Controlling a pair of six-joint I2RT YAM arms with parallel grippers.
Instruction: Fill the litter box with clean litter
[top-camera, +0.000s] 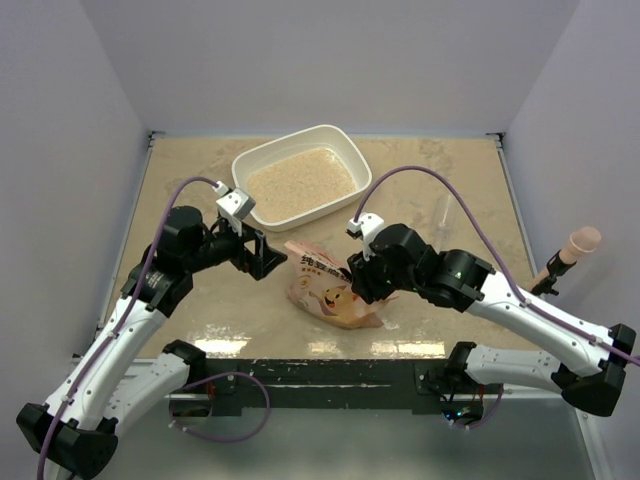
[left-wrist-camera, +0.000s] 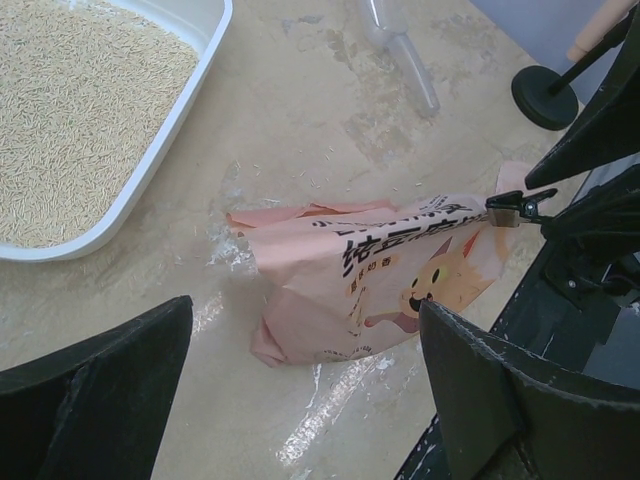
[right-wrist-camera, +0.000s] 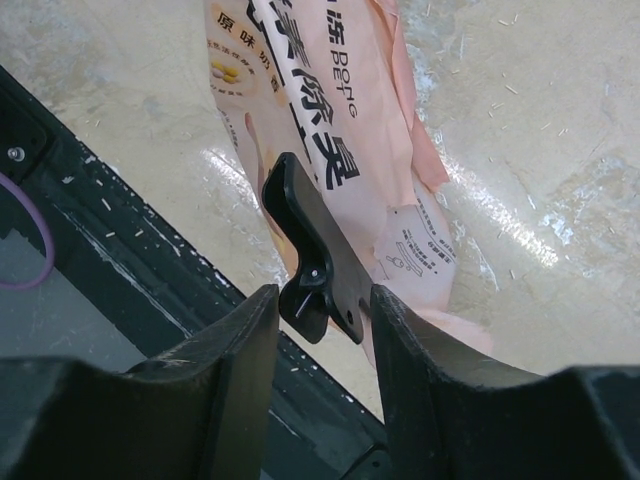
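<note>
The orange-pink bag (right-wrist-camera: 350, 130) is carrying bold black Chinese characters down its front, and a black clip (right-wrist-camera: 315, 270) is covering part of them. Beside them, Latin capitals are reading roughly "BONG", though the first letter is looking uncertain. A small orange panel near one corner is showing four characters, apparently 原味奶香. The finer print around the drawings is coming out too small to read

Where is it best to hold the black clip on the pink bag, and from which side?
Squeeze the two handle tabs of the black clip, which stick out free past the edge of the bag toward the right gripper. Coming from that side, with its jaws one outside each tab, is probably best.
</note>
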